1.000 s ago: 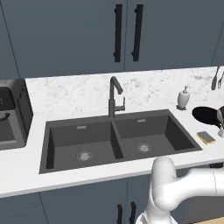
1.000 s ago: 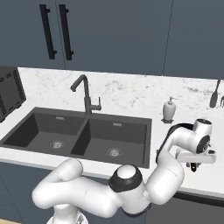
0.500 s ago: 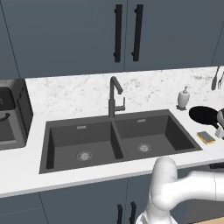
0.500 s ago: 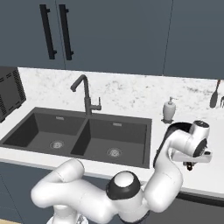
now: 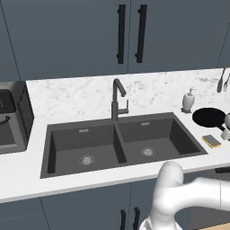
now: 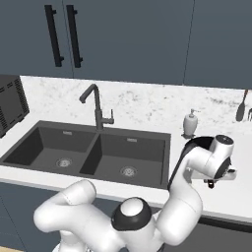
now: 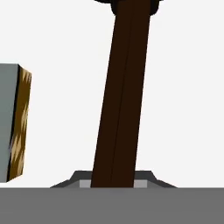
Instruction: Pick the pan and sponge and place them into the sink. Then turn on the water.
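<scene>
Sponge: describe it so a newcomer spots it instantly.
Start at the sink and go to the white counter right of its right basin. The sponge lies there, just in front of the pan: a small yellow block with a dark scrub layer, the only yellow thing around.

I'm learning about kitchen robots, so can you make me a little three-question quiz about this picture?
1. True or false: the pan is already lying in the sink.
2. What lies on the counter just in front of the pan? A) a fork B) the sponge C) a cup
3. Fill in: in the hand view, the tool is shut on the pan's long dark ____.

Key
1. False: it sits on the counter right of the sink.
2. B
3. handle
</scene>
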